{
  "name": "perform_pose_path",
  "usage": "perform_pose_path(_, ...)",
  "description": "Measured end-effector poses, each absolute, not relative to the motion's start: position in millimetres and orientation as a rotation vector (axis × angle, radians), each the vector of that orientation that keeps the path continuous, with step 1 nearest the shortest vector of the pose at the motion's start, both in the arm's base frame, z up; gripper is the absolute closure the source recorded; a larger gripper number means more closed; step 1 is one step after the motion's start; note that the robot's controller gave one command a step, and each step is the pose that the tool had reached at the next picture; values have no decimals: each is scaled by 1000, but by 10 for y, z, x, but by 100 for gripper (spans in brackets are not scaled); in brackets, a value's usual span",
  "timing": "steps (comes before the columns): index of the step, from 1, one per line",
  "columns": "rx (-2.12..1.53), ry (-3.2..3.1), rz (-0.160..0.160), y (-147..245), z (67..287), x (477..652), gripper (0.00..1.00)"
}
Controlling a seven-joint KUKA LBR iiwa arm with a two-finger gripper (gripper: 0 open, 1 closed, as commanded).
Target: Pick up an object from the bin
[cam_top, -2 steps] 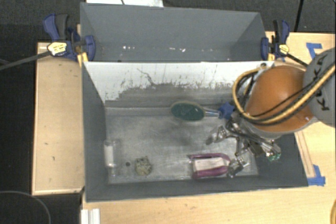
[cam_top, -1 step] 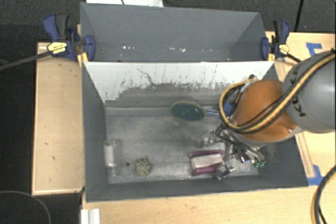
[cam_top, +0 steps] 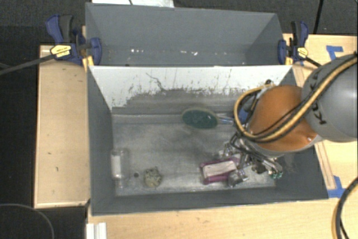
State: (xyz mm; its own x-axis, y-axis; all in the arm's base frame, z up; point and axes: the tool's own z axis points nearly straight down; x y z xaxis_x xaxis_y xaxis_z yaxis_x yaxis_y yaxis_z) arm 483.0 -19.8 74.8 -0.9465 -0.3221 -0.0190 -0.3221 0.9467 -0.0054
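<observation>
My gripper is low over the bin floor at the front right, its fingers right beside a purple and white flat block. The block's right end lies against the fingertips, and I cannot see whether it is between them. A dark green oval brush with a bluish handle lies on the floor near the back wall, up and left of the gripper.
A small clear vial lies at the front left. Beside it to the right sits a crumpled olive lump. The arm with its orange cover and cables hangs over the bin's right side.
</observation>
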Motion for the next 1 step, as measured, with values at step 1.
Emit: perform_pose_path(1,-951,2985,-7,-649,3038,5064,100)
